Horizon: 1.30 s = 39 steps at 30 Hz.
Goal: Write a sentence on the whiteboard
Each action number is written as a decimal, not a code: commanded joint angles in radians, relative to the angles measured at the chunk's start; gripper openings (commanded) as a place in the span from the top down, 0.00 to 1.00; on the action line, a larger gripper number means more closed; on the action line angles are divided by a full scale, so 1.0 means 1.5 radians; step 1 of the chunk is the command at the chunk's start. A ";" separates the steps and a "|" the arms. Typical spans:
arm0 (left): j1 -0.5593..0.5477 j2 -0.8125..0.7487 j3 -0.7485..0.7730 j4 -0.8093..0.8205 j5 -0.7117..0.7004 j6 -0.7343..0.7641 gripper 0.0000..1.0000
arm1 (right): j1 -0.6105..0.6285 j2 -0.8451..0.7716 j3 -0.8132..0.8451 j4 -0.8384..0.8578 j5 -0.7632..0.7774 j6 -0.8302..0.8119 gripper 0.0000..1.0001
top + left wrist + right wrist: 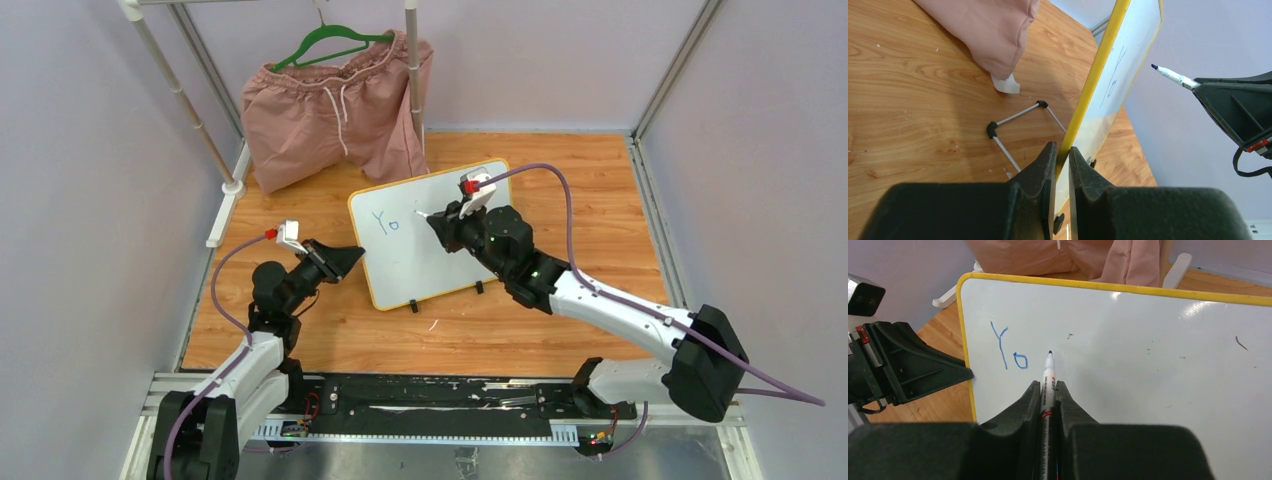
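The right gripper (1048, 385) is clamped on the marker (1049, 367), whose long axis points straight ahead at the whiteboard (1148, 390). Its tip sits just right of the "Yo" that begins the sentence (1009, 351), seemingly just off the surface. This arm reaches in from the board's right. The left gripper (1063, 152) pinches the board's left yellow edge, steadying the propped board.

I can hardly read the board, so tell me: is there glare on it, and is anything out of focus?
Right wrist view: pale glare patches near the top edge of the whiteboard, the blue lettering sharp, the right fingers soft. Left wrist view: left fingers blurred, board edge-on. Top view: even light, faint shadows.
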 commanded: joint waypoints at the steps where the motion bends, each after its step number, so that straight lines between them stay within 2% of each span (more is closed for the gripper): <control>1: -0.002 -0.008 -0.007 0.034 -0.001 -0.002 1.00 | -0.007 0.014 -0.003 0.060 -0.020 -0.005 1.00; 39: -0.002 -0.011 -0.008 0.034 0.001 -0.004 1.00 | -0.006 0.082 0.056 0.041 -0.059 0.014 1.00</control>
